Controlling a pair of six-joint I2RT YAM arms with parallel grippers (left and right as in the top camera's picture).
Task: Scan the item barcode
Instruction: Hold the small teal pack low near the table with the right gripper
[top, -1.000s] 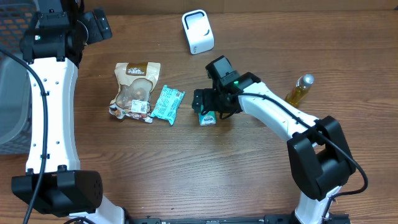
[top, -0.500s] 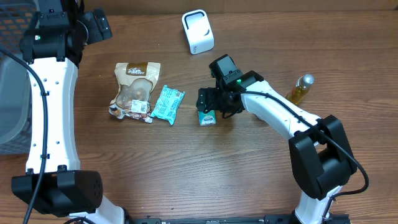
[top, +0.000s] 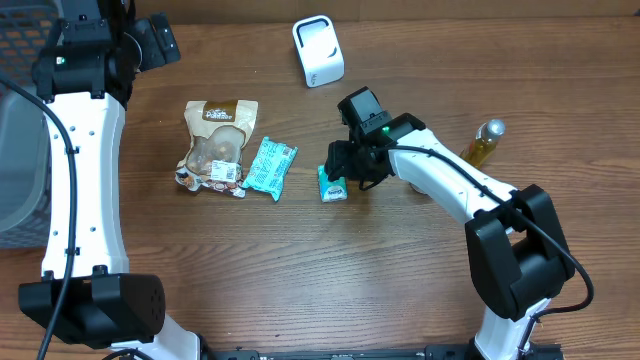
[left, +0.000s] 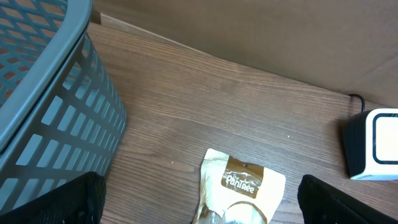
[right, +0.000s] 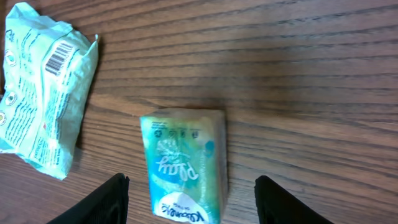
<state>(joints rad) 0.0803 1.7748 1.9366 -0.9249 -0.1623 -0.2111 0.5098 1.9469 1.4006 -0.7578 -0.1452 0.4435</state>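
**ITEM AND SCANNER: CONDITION AND POSITION**

The item is a small soft pack (right: 185, 167). Its wrapper is teal and green, fading to white at one end, with brand lettering on the upper face. It lies flat on the wooden table (top: 300, 270) near the centre. It is just to the right of a teal wrapper (top: 270, 167) and does not touch it.

The scanner (top: 318, 50) is a white box-shaped unit with rounded corners and a dark side panel. It stands at the far side of the table, well apart from the pack. A dark cable runs from its rear.
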